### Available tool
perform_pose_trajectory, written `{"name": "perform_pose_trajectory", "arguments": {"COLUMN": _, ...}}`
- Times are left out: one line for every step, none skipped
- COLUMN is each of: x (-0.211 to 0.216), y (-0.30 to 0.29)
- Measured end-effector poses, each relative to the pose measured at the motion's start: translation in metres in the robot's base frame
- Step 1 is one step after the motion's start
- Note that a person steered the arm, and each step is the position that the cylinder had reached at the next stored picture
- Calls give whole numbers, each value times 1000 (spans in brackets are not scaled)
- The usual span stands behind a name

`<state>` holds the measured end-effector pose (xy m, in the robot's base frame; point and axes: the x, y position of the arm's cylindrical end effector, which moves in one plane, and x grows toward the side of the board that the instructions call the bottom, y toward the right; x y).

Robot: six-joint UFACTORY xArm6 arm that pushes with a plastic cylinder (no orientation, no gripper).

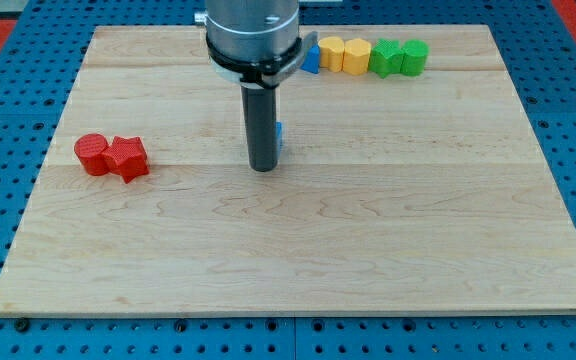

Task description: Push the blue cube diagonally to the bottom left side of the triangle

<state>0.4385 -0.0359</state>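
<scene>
Camera view: my tip [263,168] sits mid-surface, blue cube [280,136] mostly hidden just behind-right. Blue triangle [311,59] lies near the far edge. Bare surface [368,250] all around. No jaws here.

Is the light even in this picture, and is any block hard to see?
Camera view: soft, even light on the wooden board, no glare, only faint shadows. My tip and its rod hide most of the blue cube; the blue triangle is partly covered too.
</scene>
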Motion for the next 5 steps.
{"name": "perform_pose_trajectory", "arguments": {"x": -17, "y": -12}}
{"name": "perform_pose_trajectory", "arguments": {"x": -34, "y": -23}}
{"name": "perform_pose_trajectory", "arguments": {"x": -43, "y": -18}}
{"name": "perform_pose_trajectory", "arguments": {"x": -43, "y": -13}}
{"name": "perform_pose_trajectory", "arguments": {"x": -43, "y": -10}}
